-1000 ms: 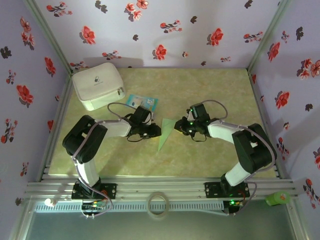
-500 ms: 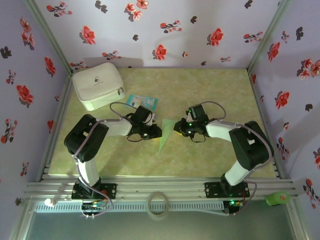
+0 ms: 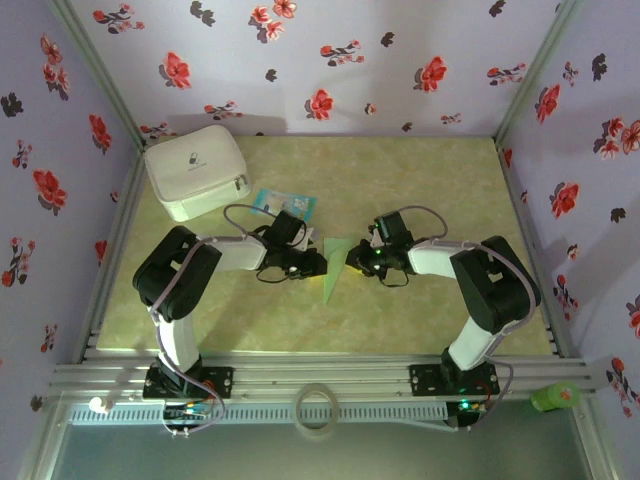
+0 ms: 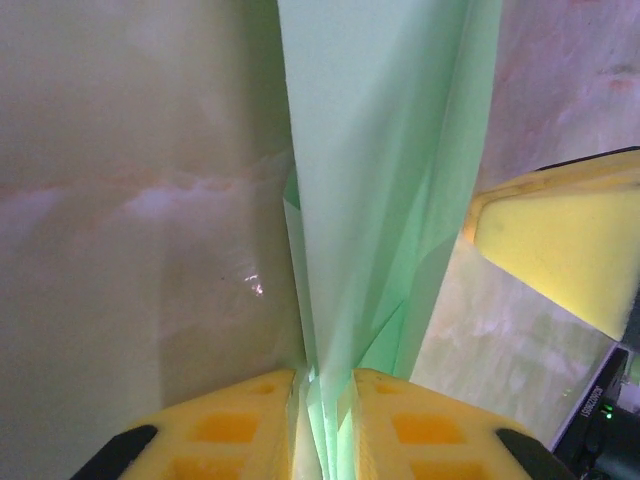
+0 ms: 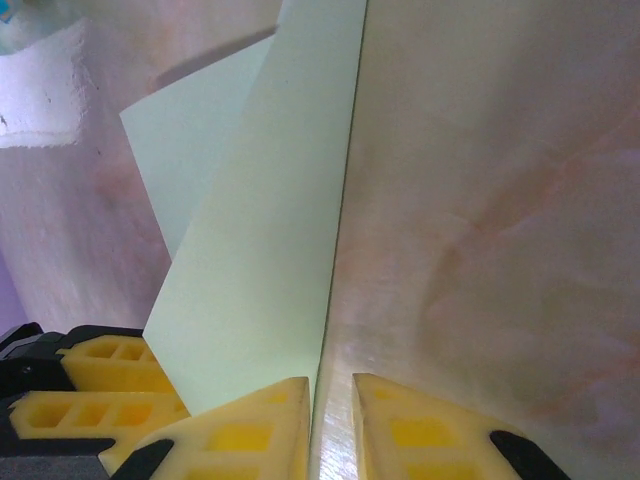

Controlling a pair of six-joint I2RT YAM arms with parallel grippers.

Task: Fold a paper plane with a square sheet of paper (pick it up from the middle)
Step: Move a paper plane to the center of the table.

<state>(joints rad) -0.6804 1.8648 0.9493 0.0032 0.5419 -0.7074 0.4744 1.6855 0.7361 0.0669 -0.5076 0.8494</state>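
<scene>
Your right gripper (image 3: 351, 262) has crept left (only slightly) to the plane (image 3: 331, 275) at the middle of the table (image 3: 420, 180); it and your left gripper (image 4: 325, 400) are both at the folded paper, jaws narrow.

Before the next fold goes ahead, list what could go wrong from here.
1. The left claw and right claw are at opposite sides of the thin paper plane; pulling apart once both pinch it could tear it.
2. The right claw seems to be only at the paper's edge, so it may slip out once gripped.
3. The blue-and-white packet lies near the left claw and could get nudged.
</scene>
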